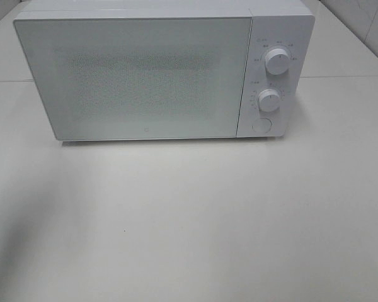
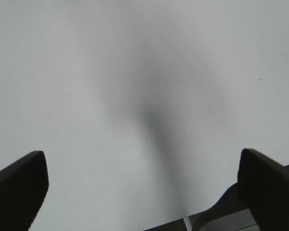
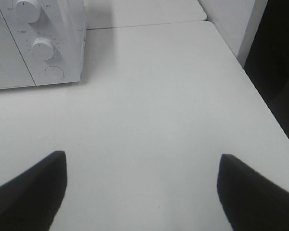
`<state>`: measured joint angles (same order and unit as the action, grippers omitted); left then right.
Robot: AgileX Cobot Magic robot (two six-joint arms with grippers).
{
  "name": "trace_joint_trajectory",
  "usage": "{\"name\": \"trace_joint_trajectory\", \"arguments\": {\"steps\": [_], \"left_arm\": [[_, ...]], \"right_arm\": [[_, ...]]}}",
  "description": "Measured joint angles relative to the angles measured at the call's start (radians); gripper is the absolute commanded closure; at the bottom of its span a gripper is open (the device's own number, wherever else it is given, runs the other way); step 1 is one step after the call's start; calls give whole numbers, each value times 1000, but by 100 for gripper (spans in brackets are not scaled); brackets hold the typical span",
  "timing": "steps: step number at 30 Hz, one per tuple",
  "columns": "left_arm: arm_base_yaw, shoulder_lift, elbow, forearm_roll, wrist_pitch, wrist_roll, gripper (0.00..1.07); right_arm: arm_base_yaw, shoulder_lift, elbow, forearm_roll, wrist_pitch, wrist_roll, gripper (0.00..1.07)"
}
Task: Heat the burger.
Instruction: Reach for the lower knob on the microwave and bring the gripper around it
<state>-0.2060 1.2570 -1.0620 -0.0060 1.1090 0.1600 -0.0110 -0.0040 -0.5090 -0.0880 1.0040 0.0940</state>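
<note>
White table (image 1: 189, 220), microwave (image 1: 145, 69), edge (image 3: 250, 84) in right wrist

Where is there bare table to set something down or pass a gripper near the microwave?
The table is bare from the microwave front to the near edge. Right of the microwave, a strip runs free to the table's edge. Nowhere crowded; the left gripper and right gripper are open over bare surface.

Left claw (image 2: 142, 157), right claw (image 3: 142, 158): spread, empty.
</note>
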Motion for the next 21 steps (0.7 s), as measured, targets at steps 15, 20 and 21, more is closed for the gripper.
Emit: {"name": "trace_joint_trajectory", "arguments": {"steps": [15,20,21], "left_arm": [[245,-347,347,-90,-22,94,2],[245,-512,427,-125,-21,87,2],[245,-594,461,-125,-19,85,2]], "right_arm": [[0,0,0,0,0,0,32],[0,0,0,0,0,0,32],[0,0,0,0,0,0,32]]}}
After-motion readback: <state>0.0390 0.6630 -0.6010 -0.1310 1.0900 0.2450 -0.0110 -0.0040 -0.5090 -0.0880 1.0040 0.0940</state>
